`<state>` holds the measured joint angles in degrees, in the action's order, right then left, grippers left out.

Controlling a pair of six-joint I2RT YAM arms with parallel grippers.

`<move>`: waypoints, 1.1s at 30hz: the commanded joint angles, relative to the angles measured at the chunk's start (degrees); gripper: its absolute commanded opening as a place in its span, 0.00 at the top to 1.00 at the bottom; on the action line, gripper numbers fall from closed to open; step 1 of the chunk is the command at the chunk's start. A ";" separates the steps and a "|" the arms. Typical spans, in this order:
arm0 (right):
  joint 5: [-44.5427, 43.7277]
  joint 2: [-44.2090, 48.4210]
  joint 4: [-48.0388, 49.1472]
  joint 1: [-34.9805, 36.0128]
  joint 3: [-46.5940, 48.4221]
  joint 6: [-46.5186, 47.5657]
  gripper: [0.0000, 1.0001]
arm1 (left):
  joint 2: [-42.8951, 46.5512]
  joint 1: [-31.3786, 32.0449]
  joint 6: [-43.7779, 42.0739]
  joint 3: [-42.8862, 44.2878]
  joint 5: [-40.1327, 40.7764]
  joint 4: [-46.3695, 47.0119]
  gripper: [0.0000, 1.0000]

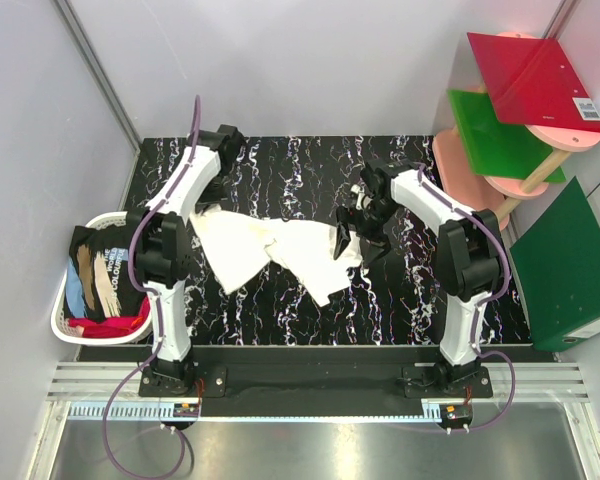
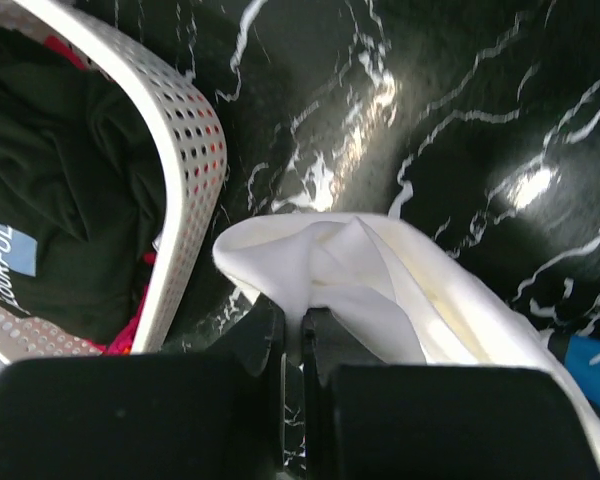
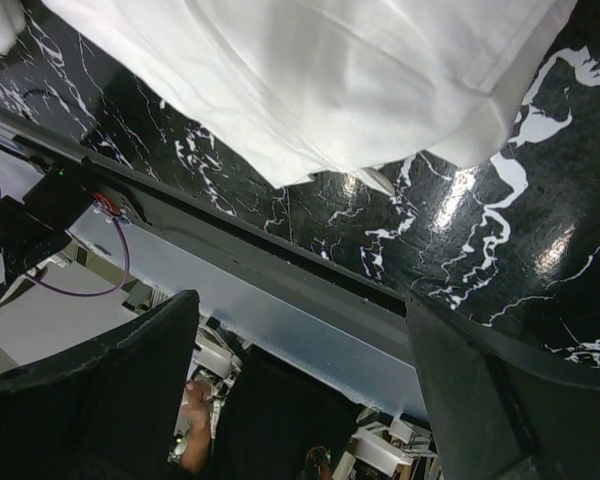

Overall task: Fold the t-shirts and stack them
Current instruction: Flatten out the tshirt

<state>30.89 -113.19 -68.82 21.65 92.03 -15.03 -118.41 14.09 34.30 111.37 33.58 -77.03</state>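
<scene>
A cream-white t-shirt [image 1: 270, 250] lies crumpled across the middle of the black marbled table [image 1: 310, 170]. My left gripper [image 1: 202, 207] is shut on the shirt's left edge. The left wrist view shows a fold of white cloth [image 2: 330, 270] pinched between the closed jaws [image 2: 302, 325]. My right gripper [image 1: 348, 235] stands open at the shirt's right edge. In the right wrist view the shirt [image 3: 330, 80] lies beyond the wide-apart fingers [image 3: 110, 380], with nothing between them. More t-shirts, a black one [image 1: 105, 262] with a blue-and-white print and a red one [image 1: 115, 325], sit in the white basket [image 1: 68, 333].
The perforated basket rim [image 2: 190, 160] is close to the left of the left gripper. A pink tiered stand [image 1: 470, 165] at the back right carries a red board [image 1: 530, 80] and a green board [image 1: 495, 135]. A green folder [image 1: 570, 265] leans at the right.
</scene>
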 commanded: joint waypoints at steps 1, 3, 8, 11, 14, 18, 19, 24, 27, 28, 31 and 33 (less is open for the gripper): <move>-1.62 2.27 -0.62 0.24 -2.11 -0.88 0.09 | -1.56 -1.69 -2.05 6.92 1.93 0.04 1.00; -1.63 1.22 1.39 0.32 -2.90 -1.67 0.10 | -1.82 -1.69 -2.22 7.72 1.75 -0.13 1.00; -2.41 -2.91 6.14 0.24 -2.65 -2.90 0.13 | -1.30 -1.69 -2.75 7.72 0.96 -0.04 1.00; -4.08 -4.76 11.59 0.24 -1.60 -4.48 0.17 | -0.68 -1.69 -3.10 7.11 0.52 0.13 1.00; -4.26 -7.74 15.98 0.32 0.42 -6.33 0.33 | -0.33 -1.69 -3.45 6.67 0.26 0.22 1.00; -6.45 -10.30 17.49 0.32 3.24 -7.82 1.00 | 0.28 -1.69 -3.54 6.23 0.08 0.22 1.00; -6.98 -9.69 17.49 0.32 3.51 -7.91 1.00 | 0.72 -1.69 -3.46 6.14 0.17 0.13 1.00; -15.39 -0.66 17.67 0.32 4.74 -7.12 1.00 | 3.09 -1.69 -2.67 4.12 1.04 0.13 1.00; -22.79 5.58 17.67 0.32 5.09 -6.86 1.00 | 5.73 -1.69 -1.70 3.42 3.32 -0.05 1.00; -25.07 7.17 17.75 0.32 5.18 -6.86 1.00 | 7.13 -1.78 -1.44 3.41 4.98 -0.05 1.00; -35.70 11.93 17.84 0.32 5.79 -6.77 1.00 | 8.63 -2.39 -0.73 4.38 8.16 -0.04 1.00; -43.87 13.34 18.36 0.32 6.49 -5.98 1.00 | 8.37 -3.36 -0.20 5.69 8.78 -0.40 1.00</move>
<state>5.13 -106.37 -51.96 21.80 95.13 -21.85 -114.50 12.45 32.49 114.30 35.97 -77.25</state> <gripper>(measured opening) 0.025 0.046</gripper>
